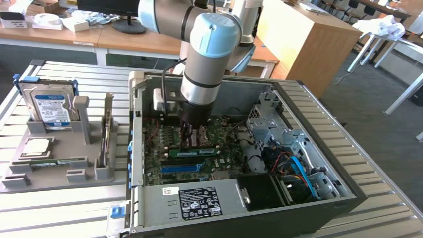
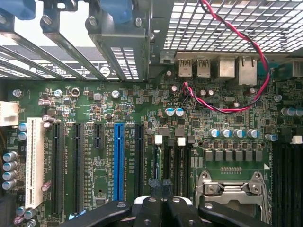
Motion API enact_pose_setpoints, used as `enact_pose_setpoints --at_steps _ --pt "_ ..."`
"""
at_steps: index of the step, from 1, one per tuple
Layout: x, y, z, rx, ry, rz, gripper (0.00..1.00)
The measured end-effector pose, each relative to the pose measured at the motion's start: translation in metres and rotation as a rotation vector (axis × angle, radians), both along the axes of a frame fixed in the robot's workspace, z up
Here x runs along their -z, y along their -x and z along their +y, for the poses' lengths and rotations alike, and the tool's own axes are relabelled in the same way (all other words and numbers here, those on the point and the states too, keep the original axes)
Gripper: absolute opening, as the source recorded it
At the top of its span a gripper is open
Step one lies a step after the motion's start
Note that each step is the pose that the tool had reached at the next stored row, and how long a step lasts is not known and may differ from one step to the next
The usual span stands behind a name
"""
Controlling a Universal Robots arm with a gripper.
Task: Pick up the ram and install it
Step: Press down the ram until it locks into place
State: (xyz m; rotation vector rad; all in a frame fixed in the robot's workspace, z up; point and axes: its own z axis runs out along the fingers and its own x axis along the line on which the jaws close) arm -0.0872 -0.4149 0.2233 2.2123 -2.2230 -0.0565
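While the gripper (image 1: 192, 141) hangs inside the open computer case (image 1: 317, 129), its two dark fingers are pressed fully together, and from the wrist view their tips (image 2: 162, 185) meet directly over a memory slot with nothing visibly clamped between them; the ram (image 1: 192, 152), a long green stick with a pale sticker, lies along the motherboard (image 2: 94, 142) just at the fingertips, at about six o'clock from the gripper in the exterior view, seemingly resting in or on its slot; closed fingers here look suited to pressing down on the stick's top edge rather than holding it, though whether they touch it cannot be told. Outward from the tool, the arm's silver and blue wrist (image 1: 213, 49) stands almost vertical, reaching straight down from above into the case. At nine o'clock from the case, well apart, a grey holder tray (image 1: 59, 144) carries a blue-labelled hard drive (image 1: 47, 106) upright, a square silver processor (image 1: 36, 146) lying flat, and another green stick (image 1: 49, 162) lying in a groove.
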Motion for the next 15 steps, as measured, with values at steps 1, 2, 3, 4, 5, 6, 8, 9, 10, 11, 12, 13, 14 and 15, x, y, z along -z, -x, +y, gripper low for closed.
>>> enact_pose_setpoints --at_steps 1,2,3,4,5,6,8,9,10,11,12,13,14,15 --pt "0.0 0.0 0.0 0.0 0.0001 0.0 0.1" --pt "0.0001 0.0 0.0 0.0 0.0 0.0 0.1" --pt "0.0001 0.0 0.0 0.0 -0.0001 -0.0001 0.1" --pt "0.0002 0.0 0.0 0.0 -0.0002 -0.0001 0.1" --pt "0.0003 0.0 0.0 0.0 -0.0002 -0.0001 0.1" --pt "0.0005 0.0 0.0 0.0 -0.0004 -0.0001 0.1" --pt "0.0007 0.0 0.0 0.0 -0.0003 -0.0002 0.1" --pt "0.0007 0.0 0.0 0.0 -0.0003 -0.0002 0.1" --pt "0.0007 0.0 0.0 0.0 -0.0003 -0.0002 0.1" --pt "0.0007 0.0 0.0 0.0 -0.0003 -0.0002 0.1" --pt "0.0007 0.0 0.0 0.0 -0.0003 -0.0001 0.1" --pt "0.0007 0.0 0.0 0.0 -0.0003 -0.0002 0.1" --pt "0.0008 0.0 0.0 0.0 -0.0002 -0.0001 0.1" --pt "0.0009 0.0 0.0 0.0 -0.0002 0.0 0.1"
